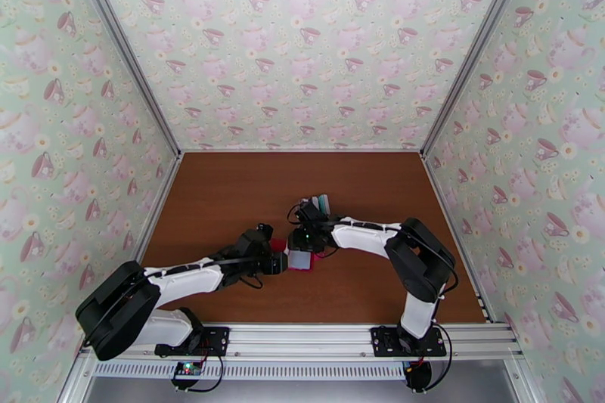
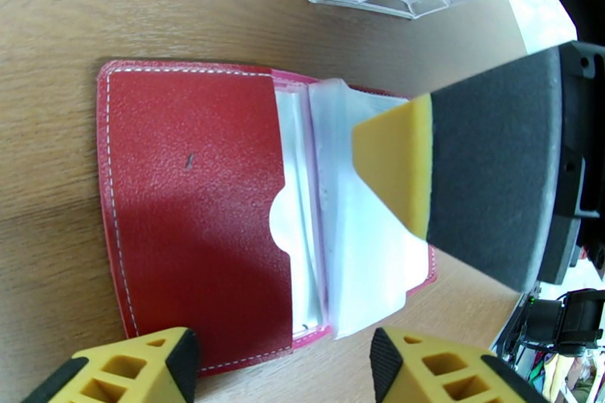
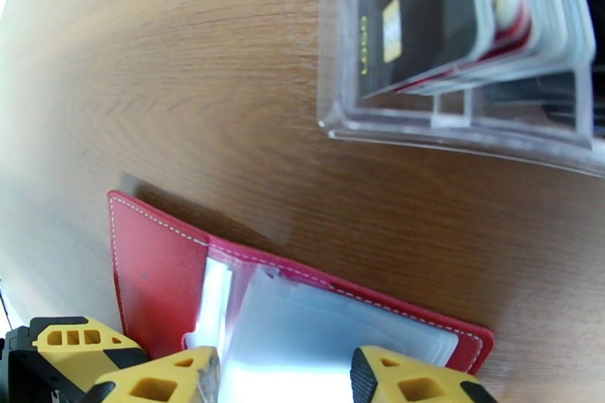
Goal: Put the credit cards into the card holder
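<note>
Two grippers meet at the card holder [image 1: 300, 261] in the top view: the left gripper [image 1: 281, 261] at one end, the right gripper [image 1: 301, 244] over its far side, with the clear stand [image 1: 321, 202] beyond that gripper.

From the left wrist, the card holder [image 2: 189, 223] lies open and flat on the table [image 2: 113, 4] just ahead of the wide-spread left gripper [image 2: 280, 374]. Its long axis runs across from finger to finger, and its fold points away. One finger [image 2: 469, 170] of the right gripper rests on the pale pockets [image 2: 355, 261].

From the right wrist, the right gripper [image 3: 287, 385] is spread wide over the pale pockets [image 3: 325, 329], holding nothing. Well ahead, the credit cards [image 3: 423, 26] stand upright in the clear stand [image 3: 454, 125].
</note>
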You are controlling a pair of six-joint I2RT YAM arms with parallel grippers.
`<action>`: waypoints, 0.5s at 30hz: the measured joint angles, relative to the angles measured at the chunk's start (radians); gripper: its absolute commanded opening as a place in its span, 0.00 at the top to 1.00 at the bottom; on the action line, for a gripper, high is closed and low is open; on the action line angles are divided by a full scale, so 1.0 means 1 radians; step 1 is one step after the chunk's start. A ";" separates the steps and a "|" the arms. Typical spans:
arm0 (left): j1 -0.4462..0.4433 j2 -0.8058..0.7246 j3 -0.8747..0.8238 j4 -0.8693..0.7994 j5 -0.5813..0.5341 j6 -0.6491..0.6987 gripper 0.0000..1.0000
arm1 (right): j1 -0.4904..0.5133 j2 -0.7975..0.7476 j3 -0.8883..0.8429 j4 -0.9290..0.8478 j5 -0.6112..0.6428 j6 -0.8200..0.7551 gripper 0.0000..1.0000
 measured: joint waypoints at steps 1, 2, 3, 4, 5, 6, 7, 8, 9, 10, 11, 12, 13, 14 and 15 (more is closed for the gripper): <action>0.000 0.000 0.000 0.003 0.001 -0.003 0.30 | 0.000 0.000 0.000 0.000 -0.002 0.000 0.49; 0.000 0.000 -0.001 0.004 0.003 -0.004 0.30 | 0.001 0.000 0.000 0.000 -0.003 0.000 0.49; 0.000 -0.001 -0.001 0.004 0.004 -0.003 0.30 | 0.001 0.000 0.000 0.000 -0.003 0.000 0.49; 0.000 -0.002 -0.001 0.004 0.004 -0.004 0.30 | 0.002 0.000 0.000 0.000 -0.004 0.000 0.49; 0.000 -0.002 -0.002 0.005 0.005 -0.004 0.29 | 0.002 0.000 0.000 0.000 -0.004 0.000 0.49; 0.000 -0.002 -0.002 0.006 0.006 -0.004 0.30 | 0.002 0.000 0.000 0.000 -0.004 0.000 0.49; 0.000 -0.002 -0.002 0.006 0.006 -0.004 0.29 | 0.003 0.000 0.000 0.000 -0.005 0.000 0.49; 0.000 -0.002 -0.002 0.006 0.006 -0.004 0.29 | 0.003 0.000 0.000 0.000 -0.008 0.001 0.49; 0.000 -0.002 -0.002 0.006 0.007 -0.004 0.29 | 0.004 0.000 0.000 0.000 -0.011 0.004 0.49; 0.000 -0.002 -0.002 0.006 0.007 -0.004 0.29 | 0.006 0.000 0.000 0.000 -0.017 0.006 0.49; 0.000 -0.002 -0.002 0.006 0.007 -0.004 0.29 | 0.007 0.000 0.000 0.000 -0.021 0.007 0.49; 0.000 -0.002 -0.002 0.006 0.007 -0.004 0.29 | 0.008 0.000 0.000 0.001 -0.026 0.008 0.49; 0.000 -0.002 -0.002 0.006 0.007 -0.004 0.29 | 0.010 0.000 0.000 0.001 -0.028 0.008 0.49; 0.000 -0.002 -0.002 0.006 0.007 -0.004 0.29 | 0.011 0.000 0.000 0.001 -0.030 0.010 0.49; 0.000 -0.002 -0.002 0.006 0.007 -0.004 0.29 | 0.013 0.000 0.000 0.002 -0.031 0.012 0.49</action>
